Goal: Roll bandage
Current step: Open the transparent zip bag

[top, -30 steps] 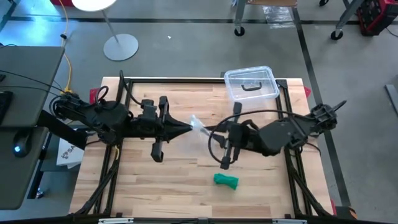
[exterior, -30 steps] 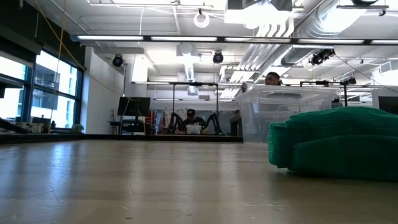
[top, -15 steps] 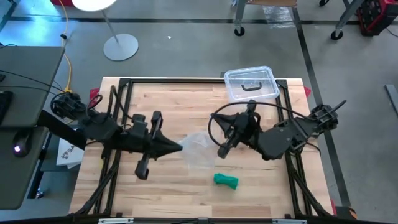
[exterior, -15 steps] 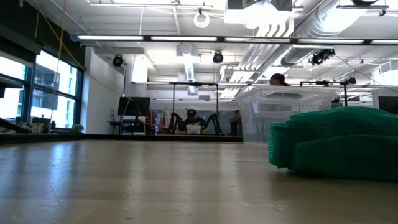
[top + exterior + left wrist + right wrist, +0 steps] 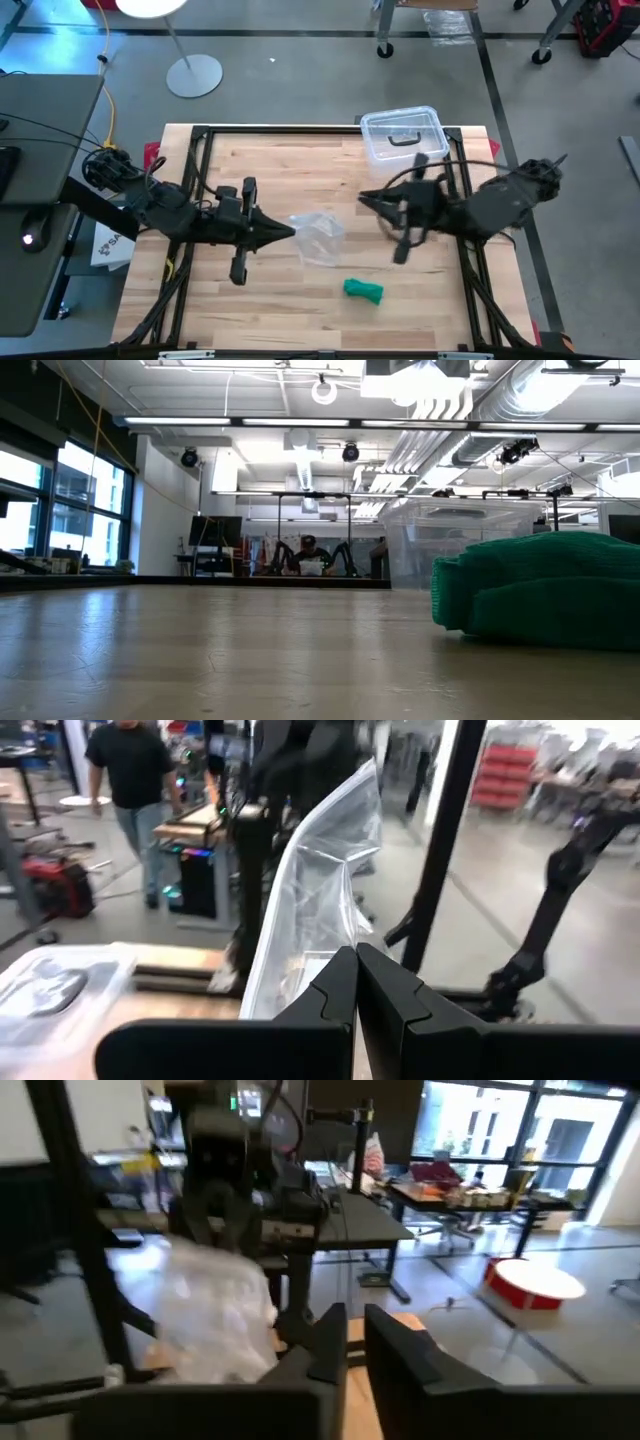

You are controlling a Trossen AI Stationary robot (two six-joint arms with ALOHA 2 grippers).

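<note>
The bandage (image 5: pixel 363 290) is a small green bundle lying on the wooden table near its front edge; it looms large at the right of the low view (image 5: pixel 540 590). No gripper touches it. My left gripper (image 5: pixel 292 231) points level toward the table's right, above the middle, shut on a crinkly clear plastic bag (image 5: pixel 320 238). My right gripper (image 5: pixel 362 197) points level toward the left. It stands apart from the bag, on its far right side, with its fingers close together and nothing between them (image 5: pixel 355 1335). My left gripper pinches an edge of the clear bag (image 5: pixel 342 938) between its two fingers, which come level from the table's left. The bag spreads out beyond the fingertips, crumpled and slack, and is held up off the table.
A clear plastic box (image 5: pixel 403 133) with a black handle stands at the table's far edge, right of the middle. A black frame runs round the tabletop (image 5: pixel 250 290). Bare wood lies in front of the left arm.
My right gripper has drawn away from the bag, toward the table's right and far edges, and the bag no longer reaches it. My left gripper has swung a little toward the near edge with the bag. The bag was bunched between the two grippers and now spreads out from the left one alone.
</note>
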